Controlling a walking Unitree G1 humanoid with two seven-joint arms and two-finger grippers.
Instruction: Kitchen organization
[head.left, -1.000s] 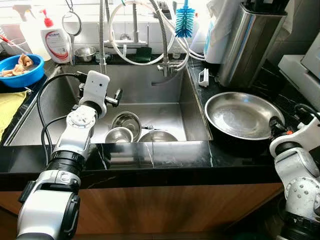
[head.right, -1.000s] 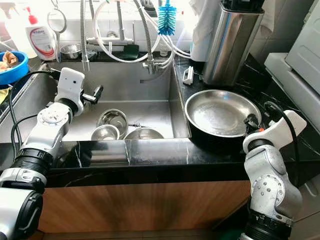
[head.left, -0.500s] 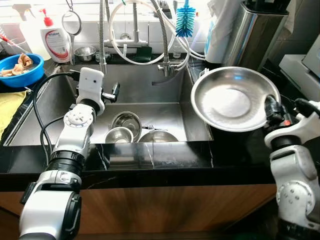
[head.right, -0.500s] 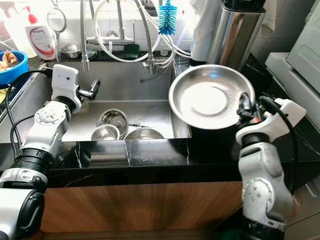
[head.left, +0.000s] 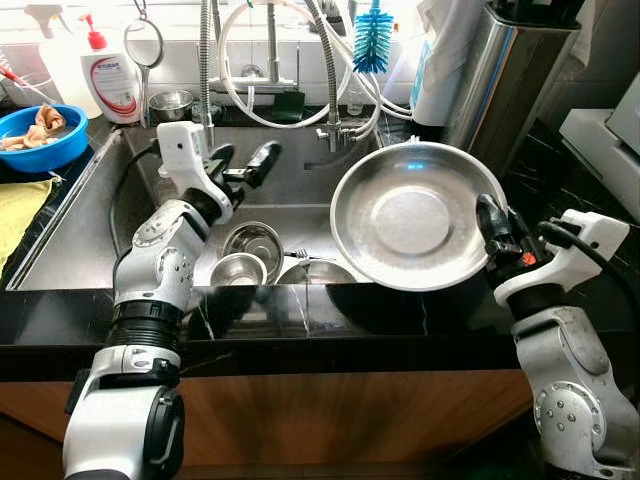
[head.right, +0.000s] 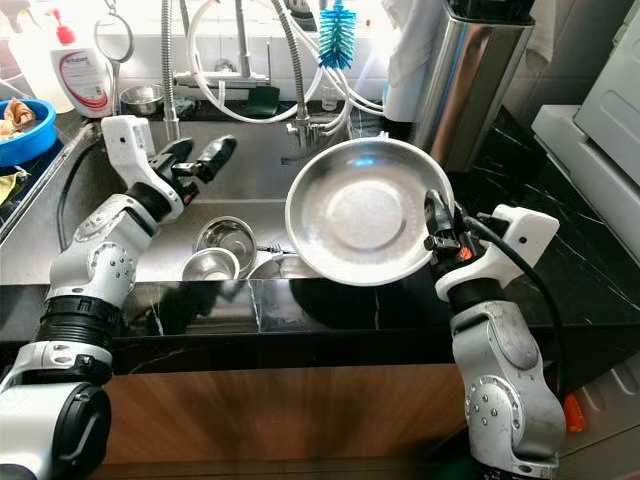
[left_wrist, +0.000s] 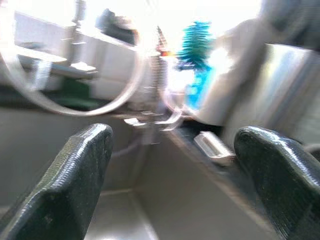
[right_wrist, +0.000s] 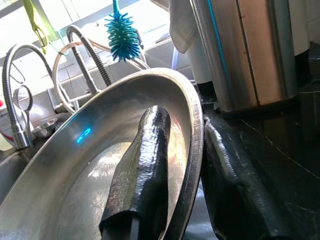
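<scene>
Three small steel bowls lie in the sink; the right gripper pinches the rim of a tilted steel basin over the sink's edge; the left gripper hangs spread above the bowls; a blue bowl holds scraps.

Blue bowl, yellow cloth

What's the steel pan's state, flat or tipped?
Tipped. The steel pan is off the counter, inner face toward the camera, rim pinched by the right gripper over the sink edge.
</scene>
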